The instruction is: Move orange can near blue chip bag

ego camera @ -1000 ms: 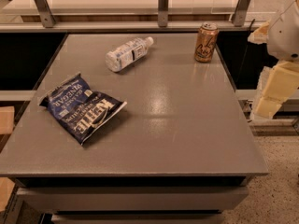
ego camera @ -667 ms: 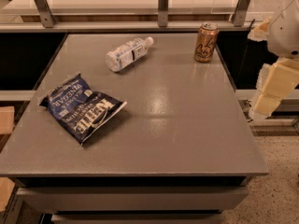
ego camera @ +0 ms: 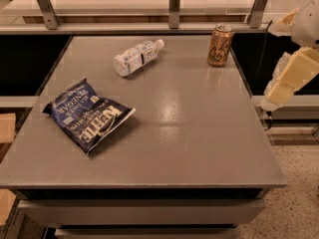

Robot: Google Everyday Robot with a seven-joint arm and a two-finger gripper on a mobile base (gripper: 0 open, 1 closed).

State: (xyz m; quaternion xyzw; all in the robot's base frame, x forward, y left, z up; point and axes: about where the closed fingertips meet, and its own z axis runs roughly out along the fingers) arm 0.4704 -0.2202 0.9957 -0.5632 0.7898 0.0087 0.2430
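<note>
Orange can (ego camera: 221, 45) stands upright, left of the hand (ego camera: 281, 86), not touching

One cream claw (ego camera: 288, 81) beside one grey surface (ego camera: 199, 133); nearest it one orange-gold metal can (ego camera: 221, 45), farther one clear plastic bottle (ego camera: 137, 57), farthest one crinkled dark blue chip bag (ego camera: 87, 114).

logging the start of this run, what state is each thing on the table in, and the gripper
orange can: upright, far right corner of the table, untouched
bottle: lying on its side, cap on
chip bag: lying flat, crinkled, left side
gripper: off the table's right edge, clear of the orange can
</note>
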